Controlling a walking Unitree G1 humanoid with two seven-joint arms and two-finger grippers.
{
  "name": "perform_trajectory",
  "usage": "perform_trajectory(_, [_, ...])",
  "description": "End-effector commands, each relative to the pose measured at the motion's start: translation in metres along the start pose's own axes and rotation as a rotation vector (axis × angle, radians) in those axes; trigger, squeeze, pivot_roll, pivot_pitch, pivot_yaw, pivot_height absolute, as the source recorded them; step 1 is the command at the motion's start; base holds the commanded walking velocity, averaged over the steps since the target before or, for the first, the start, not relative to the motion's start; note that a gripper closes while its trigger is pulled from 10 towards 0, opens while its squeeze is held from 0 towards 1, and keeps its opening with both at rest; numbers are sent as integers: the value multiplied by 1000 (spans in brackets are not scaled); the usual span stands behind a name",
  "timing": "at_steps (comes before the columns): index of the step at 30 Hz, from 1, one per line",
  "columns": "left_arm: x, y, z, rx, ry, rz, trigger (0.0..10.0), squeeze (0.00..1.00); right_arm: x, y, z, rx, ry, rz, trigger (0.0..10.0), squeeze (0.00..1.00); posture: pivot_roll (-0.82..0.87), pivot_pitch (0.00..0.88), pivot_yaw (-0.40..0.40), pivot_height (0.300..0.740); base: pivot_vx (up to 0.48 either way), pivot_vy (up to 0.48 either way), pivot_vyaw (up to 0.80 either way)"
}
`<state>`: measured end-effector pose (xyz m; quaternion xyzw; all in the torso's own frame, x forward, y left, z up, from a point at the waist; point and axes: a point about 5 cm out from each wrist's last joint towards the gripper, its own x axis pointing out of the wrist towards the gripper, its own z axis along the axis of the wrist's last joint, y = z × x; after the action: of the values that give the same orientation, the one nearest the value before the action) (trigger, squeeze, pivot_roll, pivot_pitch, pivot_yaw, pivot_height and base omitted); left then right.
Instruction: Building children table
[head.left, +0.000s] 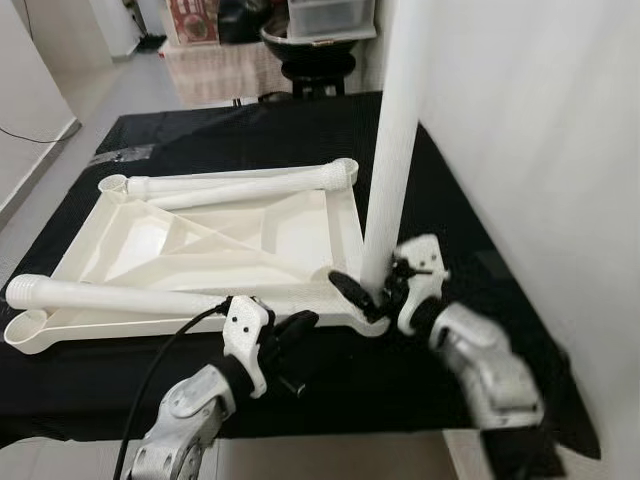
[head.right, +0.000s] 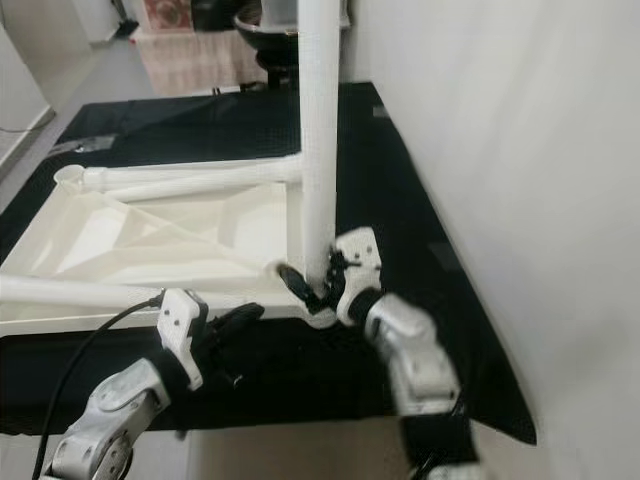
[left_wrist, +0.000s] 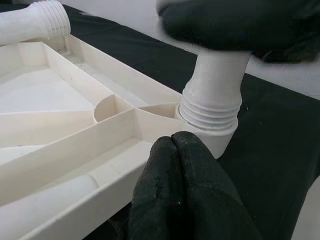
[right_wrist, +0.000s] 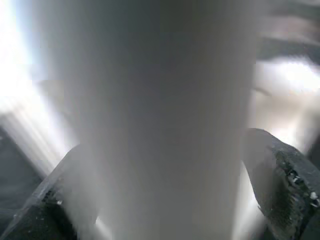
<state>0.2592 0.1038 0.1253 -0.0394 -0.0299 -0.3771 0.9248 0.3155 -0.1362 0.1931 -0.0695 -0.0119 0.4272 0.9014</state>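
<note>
At the near right corner of the upturned white tabletop (head.left: 290, 235), about five o'clock on the black cloth (head.left: 200, 135), stands an upright table leg (head.left: 395, 130), long axis vertical, threaded end seated in the corner socket (left_wrist: 212, 137) with several threads bare above the rim. Clamped round the leg's base: the right gripper (head.left: 368, 287), one black finger on each side of the shaft, the farther of the two grippers. Just at seven o'clock of that socket, touching or almost touching the tabletop's near edge: the left gripper (head.left: 298, 345), fingers pressed together, holding nothing. Lying flat across the tabletop: three more legs (head.left: 235, 183), long axes running nine to three o'clock. No brand, label or readable writing anywhere.
</note>
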Motion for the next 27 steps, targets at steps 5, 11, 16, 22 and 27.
perform_trajectory(5, [-2,1,-7,-6,34,13,10000,0,1,-15,4,-70,56,239,10000,0,-78,88,27,740,0,0,0])
perform_trajectory(11, [-2,-1,-8,2,38,14,10000,0,1,-36,12,-2,45,303,0,0,-62,83,18,740,0,0,0])
perform_trajectory(16, [-2,-2,-8,2,39,12,10000,0,-3,-42,9,17,65,319,0,0,-60,82,16,740,0,0,0])
perform_trajectory(22, [-2,-3,-9,2,39,11,10000,0,-9,-42,-3,37,81,297,0,0,-69,84,17,740,0,0,0])
perform_trajectory(27, [-3,-3,-9,1,38,10,10000,0,-14,-41,-12,39,85,265,0,0,-78,88,20,740,0,0,0])
